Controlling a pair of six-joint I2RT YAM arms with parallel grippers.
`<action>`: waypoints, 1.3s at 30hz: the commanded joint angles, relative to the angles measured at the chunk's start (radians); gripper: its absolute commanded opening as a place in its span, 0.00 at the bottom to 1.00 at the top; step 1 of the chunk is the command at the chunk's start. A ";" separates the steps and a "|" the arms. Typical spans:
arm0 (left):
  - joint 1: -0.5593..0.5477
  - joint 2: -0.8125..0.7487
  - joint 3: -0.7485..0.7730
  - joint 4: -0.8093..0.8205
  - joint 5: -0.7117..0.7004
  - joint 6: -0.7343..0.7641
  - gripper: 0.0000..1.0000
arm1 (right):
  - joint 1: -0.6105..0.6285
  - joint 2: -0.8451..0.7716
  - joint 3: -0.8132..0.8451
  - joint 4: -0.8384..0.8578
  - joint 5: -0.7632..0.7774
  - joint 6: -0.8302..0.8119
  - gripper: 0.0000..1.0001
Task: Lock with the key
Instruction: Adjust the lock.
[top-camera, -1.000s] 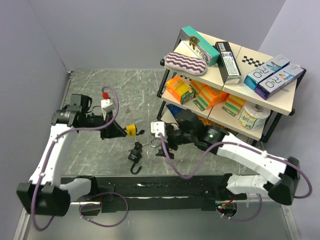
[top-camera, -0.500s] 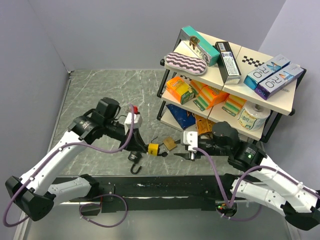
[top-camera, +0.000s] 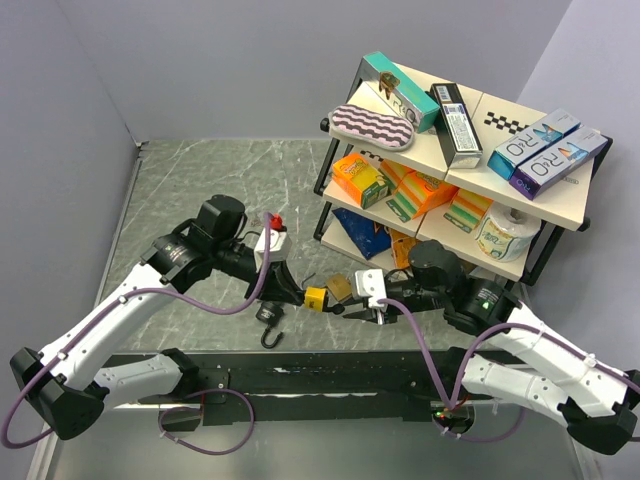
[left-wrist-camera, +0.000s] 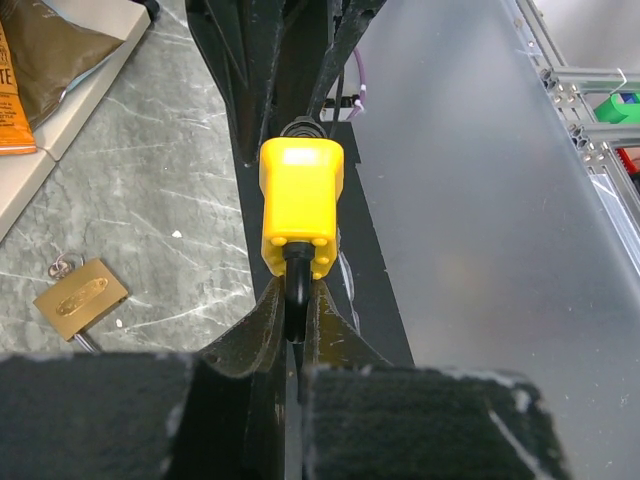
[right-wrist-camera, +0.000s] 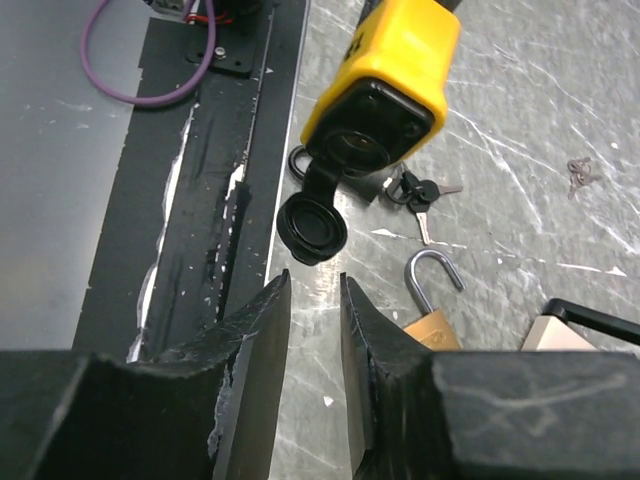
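My left gripper (left-wrist-camera: 293, 312) is shut on the black shackle of a yellow padlock (left-wrist-camera: 300, 205), held above the table's near edge (top-camera: 315, 297). In the right wrist view the padlock's keyhole end (right-wrist-camera: 366, 142) faces the camera, its black dust cap (right-wrist-camera: 312, 226) hanging open. My right gripper (right-wrist-camera: 315, 292) sits just below that cap, jaws a narrow gap apart with nothing between them. A bunch of black-headed keys (right-wrist-camera: 415, 190) lies on the marble table behind the lock, apart from both grippers.
A brass padlock (right-wrist-camera: 435, 305) with its shackle open lies on the table beside my right fingers. A second small key ring (right-wrist-camera: 578, 172) lies farther off. A shelf rack (top-camera: 450, 160) full of boxes stands at the right. A black hook (top-camera: 270, 338) lies near the front rail.
My left arm has carried the yellow padlock right, toward the centre. The right arm pulled back and turned to face it, and its jaws have narrowed.
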 joint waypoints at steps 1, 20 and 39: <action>-0.006 -0.015 -0.005 0.061 0.024 0.006 0.01 | 0.010 0.006 0.023 0.039 -0.037 -0.011 0.33; -0.032 -0.014 -0.015 0.097 -0.056 -0.019 0.01 | 0.015 0.065 0.076 0.151 -0.092 0.211 0.27; -0.055 -0.012 -0.002 0.091 -0.094 -0.019 0.01 | -0.011 0.103 0.088 0.188 -0.041 0.357 0.29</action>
